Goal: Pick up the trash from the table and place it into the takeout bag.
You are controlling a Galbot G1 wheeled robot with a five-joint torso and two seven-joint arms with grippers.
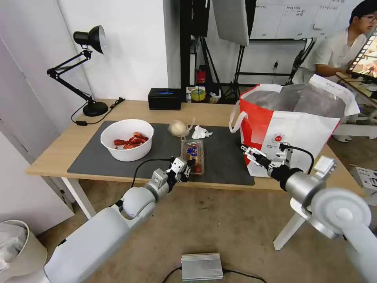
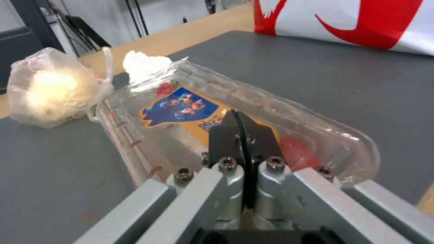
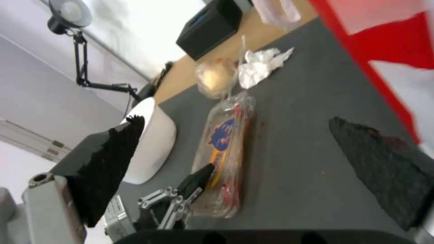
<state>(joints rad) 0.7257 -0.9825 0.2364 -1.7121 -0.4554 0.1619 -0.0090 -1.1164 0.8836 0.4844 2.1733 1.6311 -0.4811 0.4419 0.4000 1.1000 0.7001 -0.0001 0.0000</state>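
Clear plastic clamshell tray [image 1: 193, 156], blue-orange label, red tomatoes inside, lying on dark grey mat [image 1: 227, 161] near front edge. Left gripper [image 1: 187, 168] closed at tray near end, grip unclear. Right gripper [image 1: 248, 151] spread wide, empty, beside takeout bag [image 1: 298, 133].

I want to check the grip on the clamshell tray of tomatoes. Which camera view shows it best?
The left wrist view: the clamshell tray is close up, with the left tool shut on its near end. The head view shows the tray small on the table. The right wrist view shows it lengthwise between the open right tool fingers.
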